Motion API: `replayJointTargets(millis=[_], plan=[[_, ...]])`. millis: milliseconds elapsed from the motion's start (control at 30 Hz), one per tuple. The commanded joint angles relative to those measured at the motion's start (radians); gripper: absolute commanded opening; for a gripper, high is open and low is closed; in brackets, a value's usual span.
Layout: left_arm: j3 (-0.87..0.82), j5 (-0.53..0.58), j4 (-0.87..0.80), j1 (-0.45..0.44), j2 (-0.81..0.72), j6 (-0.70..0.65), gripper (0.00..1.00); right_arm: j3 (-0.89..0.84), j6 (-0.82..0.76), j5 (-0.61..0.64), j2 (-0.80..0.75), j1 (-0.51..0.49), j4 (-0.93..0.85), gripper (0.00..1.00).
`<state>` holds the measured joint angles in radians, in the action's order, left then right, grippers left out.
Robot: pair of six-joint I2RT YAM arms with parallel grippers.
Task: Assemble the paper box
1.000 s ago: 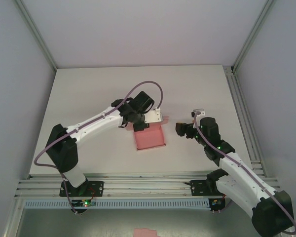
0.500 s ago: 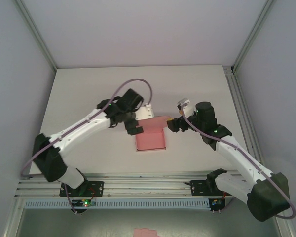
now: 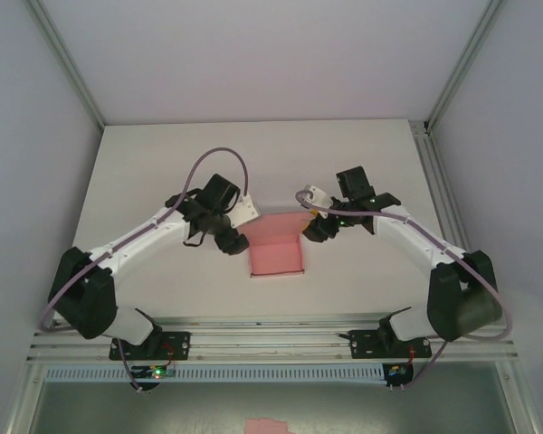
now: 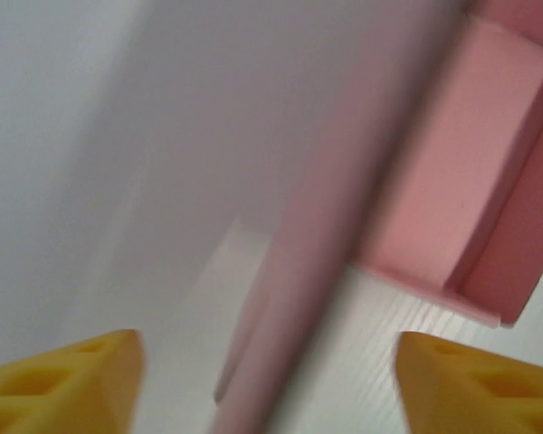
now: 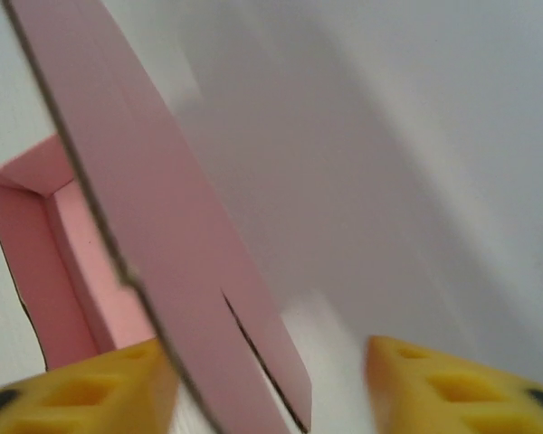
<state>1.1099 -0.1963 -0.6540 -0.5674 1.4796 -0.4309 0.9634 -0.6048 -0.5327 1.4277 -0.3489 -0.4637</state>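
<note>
- Step in hand, as I judge it: closing up. The paper box (image 3: pixel 277 258) sits on the table (image 3: pixel 163 163) as a shallow open tray with its walls up. Its lid flap (image 5: pixel 145 208) is raised at the far side and not yet folded over.
- Left gripper (image 3: pixel 231 242): jaws spread wide, gripping nothing. The tray lies ahead and to its right, close by. In the left wrist view a blurred pink strip runs down between the fingertips (image 4: pixel 68 380). I cannot tell whether it touches either one.
- Right gripper (image 3: pixel 317 228): jaws wide apart, nothing clamped. The lid flap stands edge-on between them, nearer the left-hand finger in the right wrist view. The tray is beyond and to the left of that finger.
- Next move, by my reckoning: the right jaws must close on the flap or push it down over the tray. The left would close on the flap's left end too, so the thin card does not slide. The slit tab on the flap wants lining up with the front wall.
- In the way: only the flap's own springiness and the two grippers crowding the same far edge.
- Round about: a purple cable (image 3: pixel 219 155) loops above the left wrist. A metal frame rail (image 3: pixel 253 339) lies behind both arms, and a pink paper scrap (image 3: pixel 268 425) lies beyond it, well apart.
</note>
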Motion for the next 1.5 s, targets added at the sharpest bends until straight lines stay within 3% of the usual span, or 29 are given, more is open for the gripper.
replayJointTargets(millis=[0,33,133,300,400,467,567,700,767,867,1167,1267,1467], plan=[[0.051,-0.036,0.009,0.004,0.035,-0.006,0.57,0.064,-0.065,-0.052,0.039,0.006,-0.058,0.42],[0.056,-0.032,0.008,0.003,0.043,-0.005,0.54,0.075,-0.065,-0.05,0.053,0.005,-0.066,0.34],[0.067,-0.044,0.0,0.005,0.065,-0.002,0.38,0.1,-0.067,-0.054,0.086,-0.002,-0.096,0.24],[0.074,-0.001,-0.001,0.004,0.083,0.023,0.11,0.103,-0.075,-0.062,0.094,-0.013,-0.11,0.12],[0.096,0.039,0.003,0.004,0.096,0.063,0.0,0.1,-0.04,-0.065,0.088,-0.026,-0.095,0.03],[0.118,0.062,0.008,0.003,0.106,0.104,0.0,0.096,0.024,-0.017,0.072,-0.051,-0.062,0.0],[0.156,0.142,0.056,0.001,0.123,0.231,0.0,0.06,0.224,0.173,0.016,-0.109,0.096,0.0],[0.248,0.297,0.091,-0.004,0.169,0.517,0.0,0.044,0.707,0.503,-0.021,-0.157,0.277,0.0],[0.278,0.344,0.121,-0.002,0.194,0.661,0.0,0.0,0.865,0.605,-0.042,-0.188,0.411,0.0],[0.282,0.324,0.224,-0.013,0.213,0.76,0.0,-0.034,1.057,0.635,-0.032,-0.197,0.559,0.0],[0.263,0.379,0.347,-0.026,0.256,0.978,0.02,-0.052,1.426,0.783,0.081,-0.233,0.735,0.0],[0.24,0.427,0.386,-0.026,0.258,1.062,0.03,-0.028,1.416,0.796,0.112,-0.263,0.733,0.0],[0.232,0.385,0.49,-0.025,0.288,1.166,0.07,-0.077,1.427,0.759,0.162,-0.281,0.776,0.0]])
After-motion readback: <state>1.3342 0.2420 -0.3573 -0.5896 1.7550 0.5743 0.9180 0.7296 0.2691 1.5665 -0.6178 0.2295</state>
